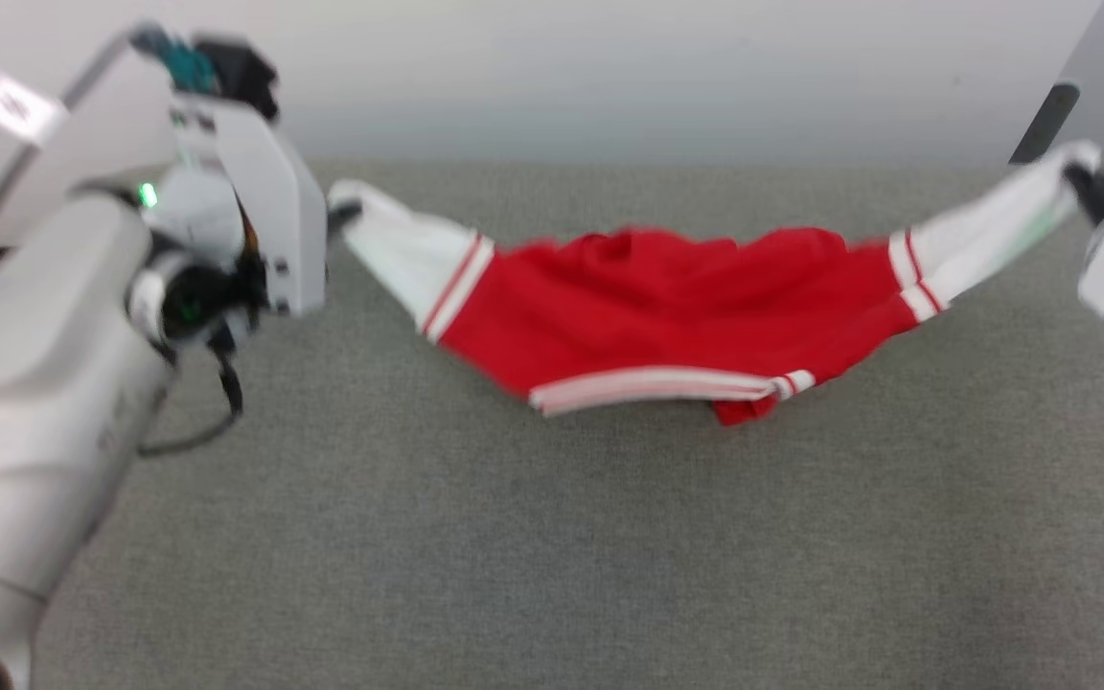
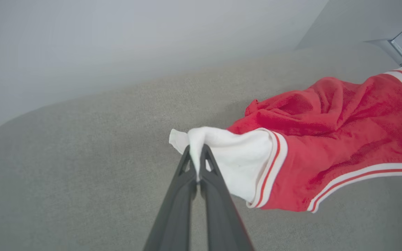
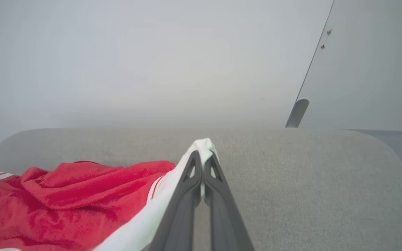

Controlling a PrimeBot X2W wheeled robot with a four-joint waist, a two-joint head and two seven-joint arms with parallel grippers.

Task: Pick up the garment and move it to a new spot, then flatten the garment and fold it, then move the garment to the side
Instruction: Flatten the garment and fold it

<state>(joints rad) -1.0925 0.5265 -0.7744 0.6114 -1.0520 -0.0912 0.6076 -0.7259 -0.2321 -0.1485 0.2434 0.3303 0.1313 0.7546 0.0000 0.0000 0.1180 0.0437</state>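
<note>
The left pincer (image 2: 196, 153) pinches one white sleeve (image 2: 237, 164) of the red shirt (image 1: 667, 307), and the right pincer (image 3: 202, 158) pinches the other. The shirt hangs stretched between them, sagging low over the grey desk (image 1: 552, 546)

The left arm (image 1: 44, 316) is a rounded pale grey shell with a boxy white wrist (image 1: 269, 192), small dark screws, a green light (image 1: 147, 195) and a looping black cable (image 1: 232, 393). Its dark grey fingers (image 2: 175, 209) taper, with triangular cut-outs near the tips.
</note>
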